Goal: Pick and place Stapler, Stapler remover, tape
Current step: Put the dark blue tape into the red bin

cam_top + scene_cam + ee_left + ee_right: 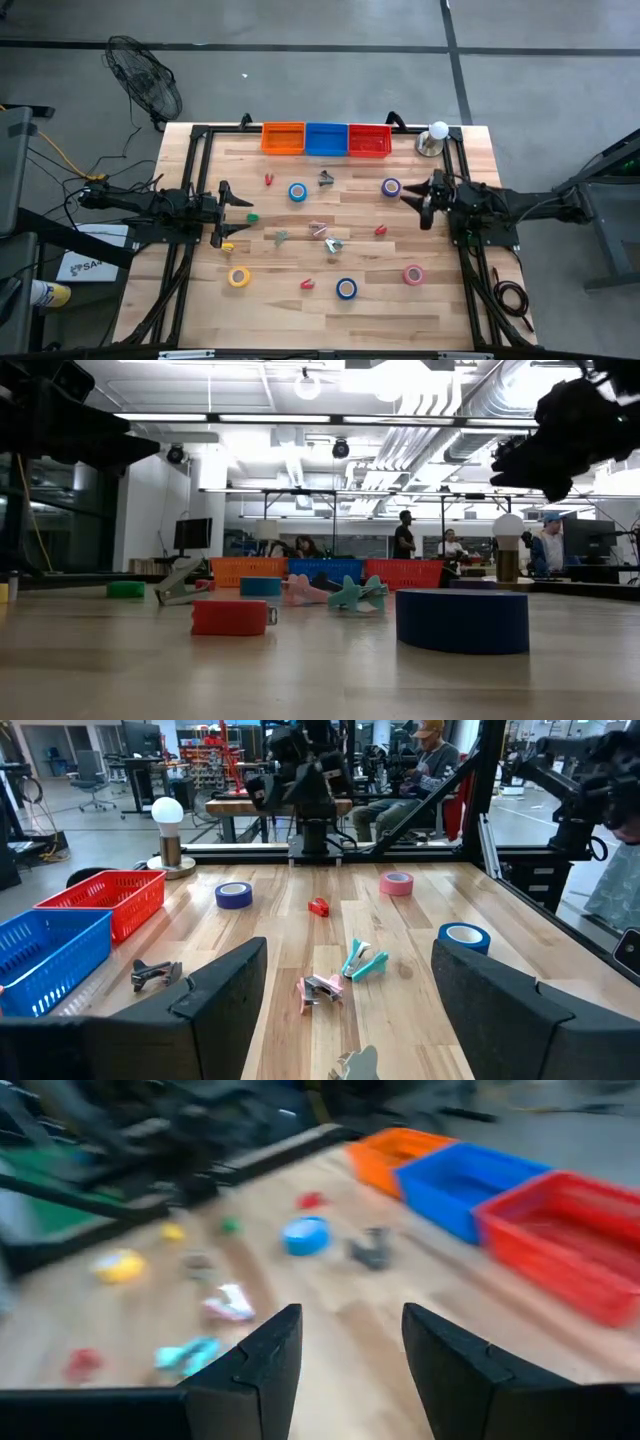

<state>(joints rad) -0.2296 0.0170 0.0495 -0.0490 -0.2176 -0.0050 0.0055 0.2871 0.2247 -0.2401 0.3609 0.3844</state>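
We see left gripper spread wide, empty, above table's left side. Right gripper also parted, empty, beside purple tape roll. Yellow roll, pink roll, two blue rolls lie scattered. Orange bin, blue bin, red bin line far edge.

The wooden table carried three bins along its 12 o'clock edge: orange, blue, red, with a white ball lamp toward 1 o'clock. Tape rolls lay scattered: blue near 11, purple at 1, pink at 4, blue at 6, yellow at 8. Small staplers and removers clustered at centre.
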